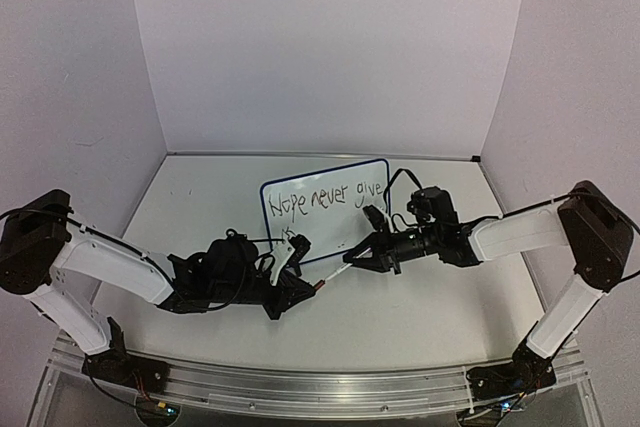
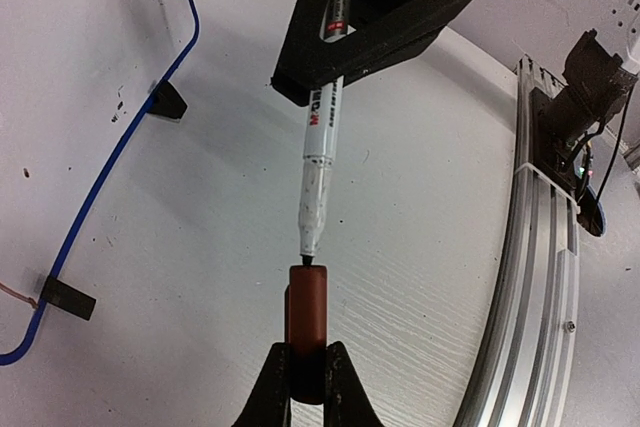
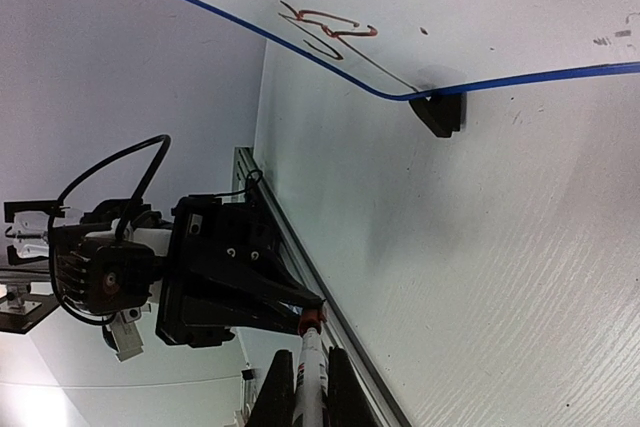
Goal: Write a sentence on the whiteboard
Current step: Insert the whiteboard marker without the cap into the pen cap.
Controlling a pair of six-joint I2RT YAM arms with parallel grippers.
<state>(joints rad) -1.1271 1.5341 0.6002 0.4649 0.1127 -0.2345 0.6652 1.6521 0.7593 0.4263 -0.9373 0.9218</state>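
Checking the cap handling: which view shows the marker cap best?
Left wrist: the cap fills the foreground, clamped in the left gripper, with the marker tip at its mouth. The top view shows only a red speck; the right wrist, a small red end past the marker.

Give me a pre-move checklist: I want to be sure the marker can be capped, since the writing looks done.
1. Writing: the sentence fills two lines on the whiteboard: ok.
2. Right gripper shut on the marker: ok.
3. Left gripper shut on the cap: ok.
4. Marker tip lined up with the cap's mouth: ok, it sits at the opening.
5. Tip seated inside the cap: not ok, not yet pushed in.
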